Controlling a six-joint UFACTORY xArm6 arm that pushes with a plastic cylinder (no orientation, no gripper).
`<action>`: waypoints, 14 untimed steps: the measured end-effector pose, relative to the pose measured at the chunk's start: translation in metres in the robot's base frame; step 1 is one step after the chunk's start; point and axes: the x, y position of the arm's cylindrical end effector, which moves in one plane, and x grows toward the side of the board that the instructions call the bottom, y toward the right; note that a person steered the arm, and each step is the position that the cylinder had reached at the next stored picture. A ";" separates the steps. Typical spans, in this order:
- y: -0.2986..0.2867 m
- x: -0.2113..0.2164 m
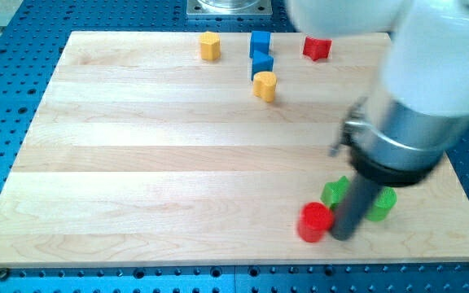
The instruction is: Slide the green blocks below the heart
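The tool, a bare rod with no jaws, is being held with my tip (pixel 343 237) on the bench (pixel 137 163) near the view's bottom right. A red cylinder (pixel 315 222) is lying just left of it; green blocks (pixel 335 191) (pixel 382 204) are flanking it. The yellow heart (pixel 265 85) is seen well above, near blue blocks (pixel 260 52)

The board (pixel 177 155) is pale, smooth wood with a matt grain; the blue table (pixel 6 98) under it looks like perforated painted metal.
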 end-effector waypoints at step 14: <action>0.025 -0.124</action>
